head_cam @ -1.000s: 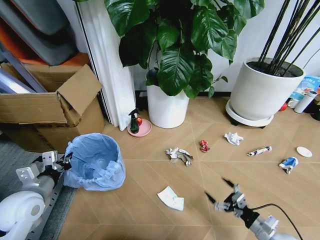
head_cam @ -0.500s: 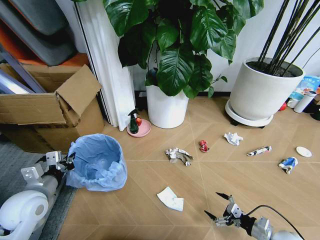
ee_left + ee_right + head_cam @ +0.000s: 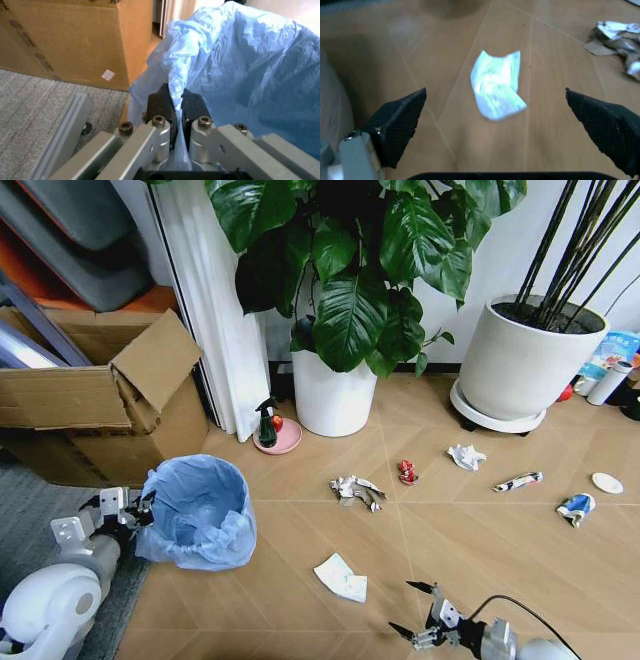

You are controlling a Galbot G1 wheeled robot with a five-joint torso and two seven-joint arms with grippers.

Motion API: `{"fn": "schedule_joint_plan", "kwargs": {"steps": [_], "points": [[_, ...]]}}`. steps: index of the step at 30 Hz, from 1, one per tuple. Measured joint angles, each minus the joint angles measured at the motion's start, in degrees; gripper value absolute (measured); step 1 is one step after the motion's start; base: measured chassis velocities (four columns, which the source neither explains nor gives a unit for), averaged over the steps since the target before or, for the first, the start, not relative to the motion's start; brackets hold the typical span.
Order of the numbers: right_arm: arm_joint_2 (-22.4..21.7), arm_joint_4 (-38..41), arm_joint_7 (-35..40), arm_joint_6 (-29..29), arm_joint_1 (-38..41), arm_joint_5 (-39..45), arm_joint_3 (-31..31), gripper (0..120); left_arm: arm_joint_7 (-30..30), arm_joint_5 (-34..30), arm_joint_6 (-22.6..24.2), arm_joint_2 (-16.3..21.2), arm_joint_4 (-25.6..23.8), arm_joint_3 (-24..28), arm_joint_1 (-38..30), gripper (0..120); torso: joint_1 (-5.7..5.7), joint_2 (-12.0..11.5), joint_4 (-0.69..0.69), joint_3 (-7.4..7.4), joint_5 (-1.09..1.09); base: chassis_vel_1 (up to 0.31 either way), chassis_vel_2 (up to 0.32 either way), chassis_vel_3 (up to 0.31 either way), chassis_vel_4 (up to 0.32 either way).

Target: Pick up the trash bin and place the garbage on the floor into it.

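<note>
The floor carries a bin at nine o'clock, a flat wrapper at six, and scattered litter toward three.

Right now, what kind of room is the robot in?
Probably a corner of an office or home: big potted plants, a cardboard box, and litter on the wood-look floor.

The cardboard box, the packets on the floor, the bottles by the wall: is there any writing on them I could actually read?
No text can be read.
Cardboard box: a small white sticker with red marks, too blurred to read.
Flat white-green packet: print smeared, unreadable.
Blue-white packet and white tube: too small to read.
Bottles near the big white pot: labels too small to read.
</note>
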Motion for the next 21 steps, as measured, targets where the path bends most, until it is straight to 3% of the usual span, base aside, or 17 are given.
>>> {"fn": "schedule_joint_plan", "kwargs": {"steps": [5, 10, 13, 14, 18, 21], "points": [[1.64, -0.94, 1.18, -2.03, 2.93, 2.71, -4.26, 100, -0.03, 0.0, 0.01, 0.31, -0.2, -0.43, 0.46, 0, 0.0, 0.0, 0.01, 0.0, 0.0, 0.0, 0.0, 0.0, 0.0], [-0.46, 0.06, 2.97, -3.56, 4.7, 6.48, -8.91, 100, -0.05, 0.0, 0.01, 0.3, -0.68, -0.77, 0.77, 0, 0.0, 0.0, -0.02, 0.0, 0.01, 0.0, 0.0, 0.0, 0.0], [-5.81, 3.14, 3.85, -3.9, 5.91, 9.72, -10.35, 100, -0.05, 0.18, -0.01, 0.5, -0.9, -0.9, 1.22, 0, 0.0, 0.0, 0.01, 0.0, -0.01, 0.0, 0.0, 0.0, 0.0], [-5.81, 3.14, 3.85, -3.9, 5.91, 9.72, -10.35, 100, -0.05, 0.18, -0.01, 0.5, -0.9, -0.9, 1.22, 0, 0.0, 0.0, 0.01, 0.0, -0.01, 0.0, 0.0, 0.0, 0.0], [-14.64, 5.85, 2.92, -3.74, 5.76, 13.34, -8.6, 100, -0.12, 0.2, 0.01, 0.56, -1.35, -0.92, 1.02, 0, 0.0, 0.0, 0.0, 0.0, -0.02, 0.0, 0.0, 0.0, 0.0], [-17.86, 5.98, 0.3, -3.75, 6.46, 16.54, -8.96, 100, -0.24, 0.19, 0.16, 0.58, -1.42, -0.59, 0.94, 0, 0.0, 0.0, -0.02, 0.0, -0.02, 0.0, 0.0, 0.0, 0.0]]}}
